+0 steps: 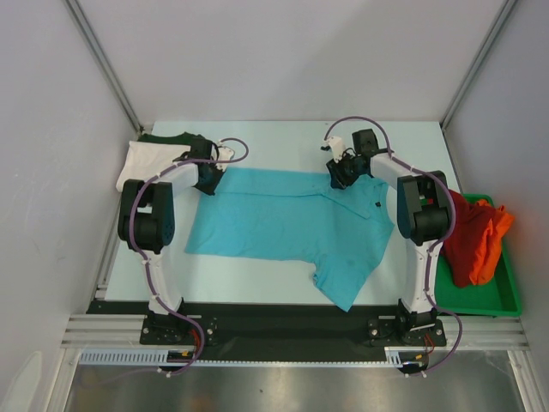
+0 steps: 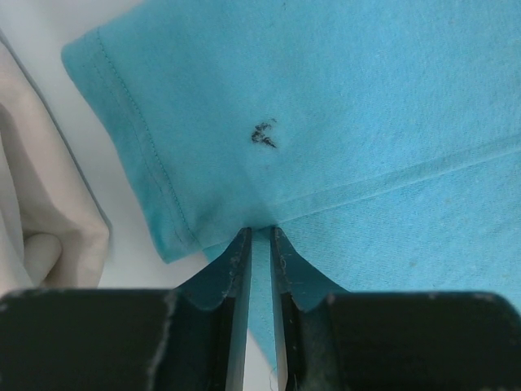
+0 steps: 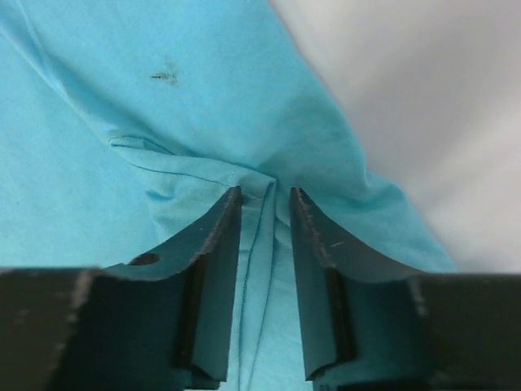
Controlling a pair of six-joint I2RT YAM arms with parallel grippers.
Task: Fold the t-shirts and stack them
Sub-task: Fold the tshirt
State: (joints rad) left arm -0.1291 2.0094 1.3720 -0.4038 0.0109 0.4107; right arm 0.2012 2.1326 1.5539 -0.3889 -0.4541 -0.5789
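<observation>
far-left corner: white t-shirt (image 1: pixel 147 161) with dark green t-shirt (image 1: pixel 171 136), look folded | left gripper (image 1: pixel 208 176) pinching turquoise t-shirt (image 1: pixel 283 227) far edge, shirt flat mid-table | right gripper (image 1: pixel 341 174) closing on same edge | right edge: red t-shirt (image 1: pixel 463 240), orange t-shirt (image 1: pixel 494 233) heaped in tray (image 1: pixel 489 307) | I reckon three left

turquoise t-shirt (image 2: pixel 366 106): runs off the top and right edges ahead of the left gripper (image 2: pixel 260 234); its pinched fold is hidden between the fingers (image 2: pixel 238 285);
white t-shirt (image 2: pixel 32 204): left of that gripper, cut by the edge;
dark green t-shirt (image 1: pixel 169 137): mostly hidden beyond the white one;
dark mark (image 2: pixel 263 134): ahead of that gripper, too small to identify;
right gripper (image 3: pixel 264 195): surface (image 3: pixel 423 106) to its right is blurred
</observation>
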